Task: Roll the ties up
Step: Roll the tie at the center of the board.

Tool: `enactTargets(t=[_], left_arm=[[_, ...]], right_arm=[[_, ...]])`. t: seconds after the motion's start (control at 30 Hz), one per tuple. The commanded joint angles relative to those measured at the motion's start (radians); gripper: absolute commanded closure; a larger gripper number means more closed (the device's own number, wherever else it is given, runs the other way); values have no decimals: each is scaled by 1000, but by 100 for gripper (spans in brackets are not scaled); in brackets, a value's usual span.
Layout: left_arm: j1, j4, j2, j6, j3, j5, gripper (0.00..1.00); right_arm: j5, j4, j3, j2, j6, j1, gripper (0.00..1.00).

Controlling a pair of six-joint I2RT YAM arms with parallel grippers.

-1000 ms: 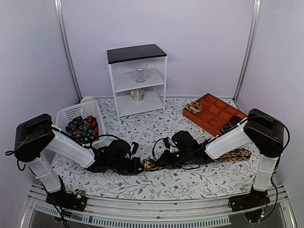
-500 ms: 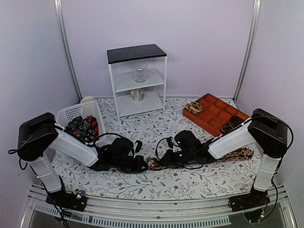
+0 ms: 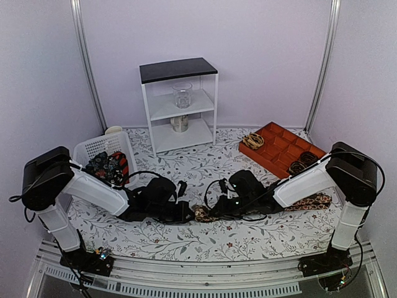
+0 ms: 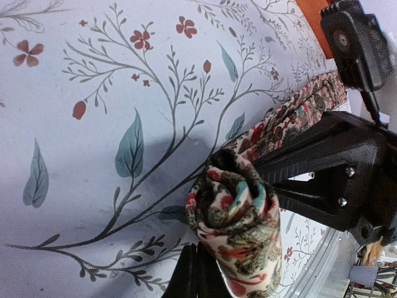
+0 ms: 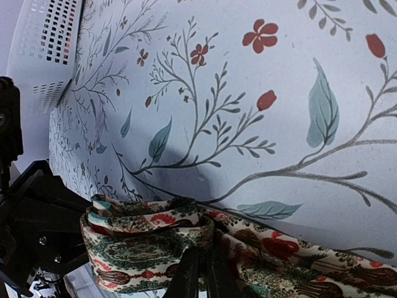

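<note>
Caught the tie point(image 3: 201, 214) partly rolled, front-centre on the table point(image 3: 186, 167).
Saw left gripper point(image 4: 197, 273) pinched shut on the roll and right gripper point(image 5: 198, 273) clamped on the flat tail just beside it. Traced the loose length off rightward.

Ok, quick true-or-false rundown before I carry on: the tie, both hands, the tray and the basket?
1. The tie is rolled up at one end, and that roll lies between the two hands. True.
2. The left hand is wide open. False: it is shut on the tie at the roll.
3. The right hand is shut on the tie. True.
4. The orange tray has no ties in it. False: at least two compartments hold rolled ties.
5. The white basket is empty. False: it holds a heap of ties.
</note>
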Motion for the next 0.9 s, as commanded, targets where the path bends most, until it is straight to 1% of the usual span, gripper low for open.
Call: enactTargets(t=[0.0,0.17,0.2,0.27,0.33,0.57,0.87], left_arm=[[-7,-1,-37,22,15,-13,100],[-10,-4,-39,27,34,-2,100],[-12,-4,-39,26,36,0,100],[-15,-3,-38,28,40,2,100],[-16,-1,-35,30,44,8,100],[-21,-15,-7,38,80,19,100],[-23,-38,6,42,102,19,100]], right_arm=[[-12,-2,2,-4,-4,-6,92],[11,-8,-10,-26,-5,-14,91],[12,-9,-12,-25,-6,-16,90],[10,-7,-14,-27,-5,-18,85],[12,-6,-15,-29,-7,-17,84],[29,32,-50,-63,-8,-24,100],[39,91,-100,-100,-1,-33,100]])
